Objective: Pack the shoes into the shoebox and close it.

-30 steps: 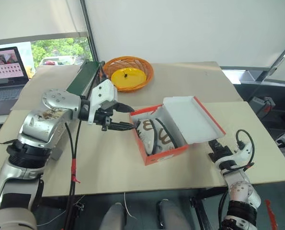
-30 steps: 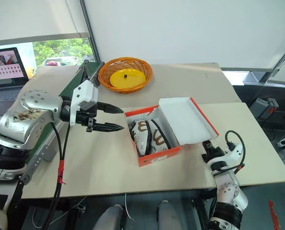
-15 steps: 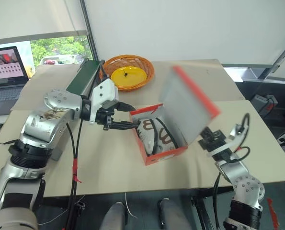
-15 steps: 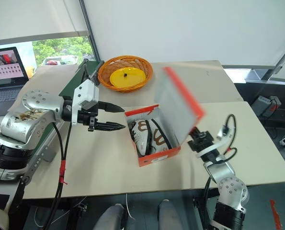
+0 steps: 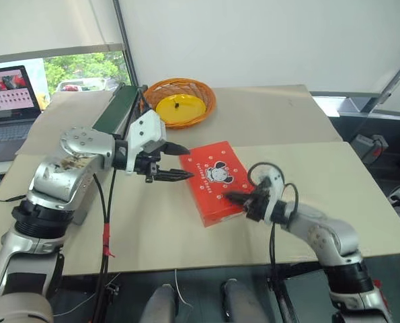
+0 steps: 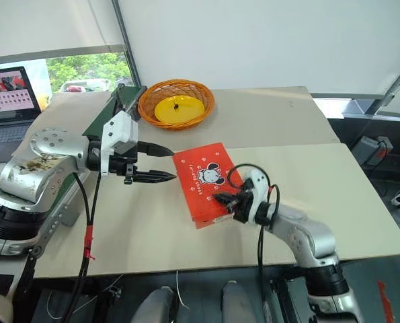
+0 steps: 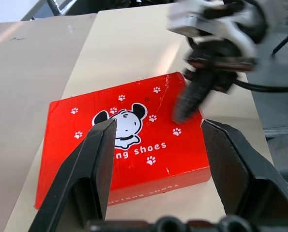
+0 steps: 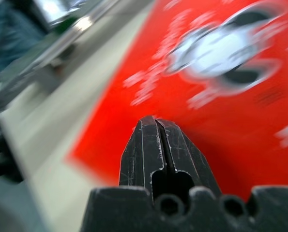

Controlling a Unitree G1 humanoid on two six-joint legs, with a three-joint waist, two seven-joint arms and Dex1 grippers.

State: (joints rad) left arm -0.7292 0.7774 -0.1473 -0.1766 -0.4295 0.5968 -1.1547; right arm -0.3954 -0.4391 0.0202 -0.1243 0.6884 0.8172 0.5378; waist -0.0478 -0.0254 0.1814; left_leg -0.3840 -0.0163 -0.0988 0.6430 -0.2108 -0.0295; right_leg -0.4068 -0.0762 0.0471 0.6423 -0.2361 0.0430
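Right gripper (image 6: pixel 220 198): fingers pressed flat together, nothing between them, tips over the near right part of the shoebox (image 6: pixel 203 180) lid. Whether they touch the lid, can't tell; the right wrist view is blurred there.

Left gripper (image 5: pixel 181 162): fingers spread apart, empty, hanging just off the box's left edge, pointing at it. One finger sits higher and farther back, the other lower and nearer. Contact with the box not clear; in the head views the lower tip ends right at the box edge.

Shoebox: one, red-orange, lid down flat, lying mid-table, turned a bit askew to the table edge. Lid shows a white cartoon animal, paw prints and white text, partly hidden behind the left fingers in the left wrist view. Inside of the box is hidden by the lid, so the shoes can't be seen.

Table (image 6: pixel 334 168): pale tan top, a seam runs across behind the box.

Basket (image 6: pixel 176 104): one, round orange wicker, far side of the table, well apart from the box, with one yellow plate (image 6: pixel 178 109) inside. A small dark thing on the plate, too small to identify.

Laptop (image 6: pixel 10 101): one, open, at the far left, cut off by the frame.

Dark green long thing (image 5: pixel 119 108) lies behind the left arm, partly covered.
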